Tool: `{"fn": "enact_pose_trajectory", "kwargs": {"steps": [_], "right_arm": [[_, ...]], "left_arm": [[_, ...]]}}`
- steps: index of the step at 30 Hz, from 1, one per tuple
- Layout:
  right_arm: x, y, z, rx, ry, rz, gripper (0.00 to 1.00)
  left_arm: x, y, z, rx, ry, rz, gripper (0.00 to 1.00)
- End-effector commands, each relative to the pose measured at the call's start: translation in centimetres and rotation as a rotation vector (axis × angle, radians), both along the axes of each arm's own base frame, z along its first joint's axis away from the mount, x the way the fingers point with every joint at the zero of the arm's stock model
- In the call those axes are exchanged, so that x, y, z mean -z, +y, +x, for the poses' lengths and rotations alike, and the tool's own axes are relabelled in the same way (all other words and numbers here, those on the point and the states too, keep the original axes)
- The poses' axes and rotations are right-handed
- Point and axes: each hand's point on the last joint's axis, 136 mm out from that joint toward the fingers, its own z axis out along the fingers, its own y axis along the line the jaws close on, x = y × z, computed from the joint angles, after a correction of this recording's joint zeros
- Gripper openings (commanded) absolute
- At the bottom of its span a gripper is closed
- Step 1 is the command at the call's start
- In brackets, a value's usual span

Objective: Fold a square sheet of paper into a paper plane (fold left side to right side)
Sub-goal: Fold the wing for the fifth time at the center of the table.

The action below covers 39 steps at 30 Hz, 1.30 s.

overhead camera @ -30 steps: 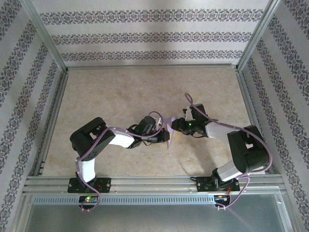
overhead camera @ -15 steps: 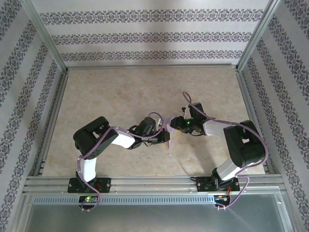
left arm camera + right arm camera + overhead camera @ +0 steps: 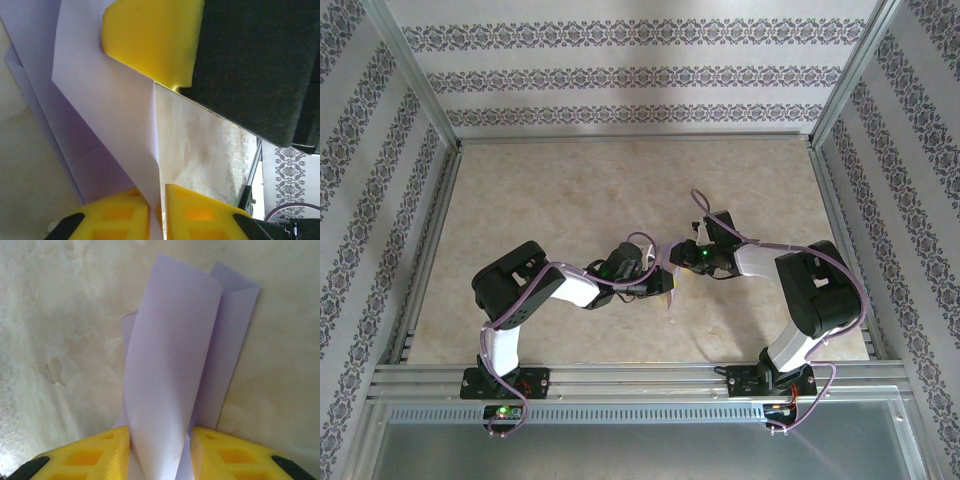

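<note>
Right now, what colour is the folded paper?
The paper is plain lavender, clearest in the right wrist view.

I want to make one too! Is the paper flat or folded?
Folded: the paper curves over itself in layers, not flat.

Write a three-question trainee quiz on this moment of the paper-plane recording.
1. True or false: the paper lies flat and untouched.
2. In the right wrist view, what sits between the fingers of the right gripper? A) a curled fold of paper B) nothing C) a cable
3. What colour are the fingers of the left gripper?

Key: 1 false, since it is folded and both grippers are at it. 2 A. 3 yellow.
</note>
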Motion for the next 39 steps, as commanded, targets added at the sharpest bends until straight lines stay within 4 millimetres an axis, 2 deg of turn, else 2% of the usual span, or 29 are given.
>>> {"fn": "enact_pose_trajectory", "kwargs": {"steps": [1, 7, 11, 22, 30, 39], "right_arm": [[1.5, -0.3, -0.6, -0.004, 0.044, -0.058, 0.38], [1.8, -0.3, -0.7, -0.004, 0.053, -0.062, 0.38], [1.7, -0.2, -0.7, -0.008, 0.051, -0.061, 0.38], [1.7, -0.2, -0.9, -0.011, 0.052, -0.061, 0.38], [1.8, -0.2, -1.0, -0.015, 0.055, -0.065, 0.38], [1.8, -0.2, -1.0, -0.02, 0.055, -0.07, 0.38]], "left_arm": [[-0.6, 0.5, 0.4, -0.012, -0.031, -0.006, 0.19], [-1.9, 2.1, 0.8, -0.044, -0.063, 0.019, 0.26], [-2.1, 2.9, 1.6, -0.07, -0.051, 0.001, 0.29], [-0.6, 1.6, 3.0, -0.069, -0.002, -0.024, 0.32], [-0.3, 1.8, 3.7, -0.082, -0.009, -0.01, 0.24], [1.0, 2.7, 4.2, -0.094, 0.0, 0.073, 0.14]]}}
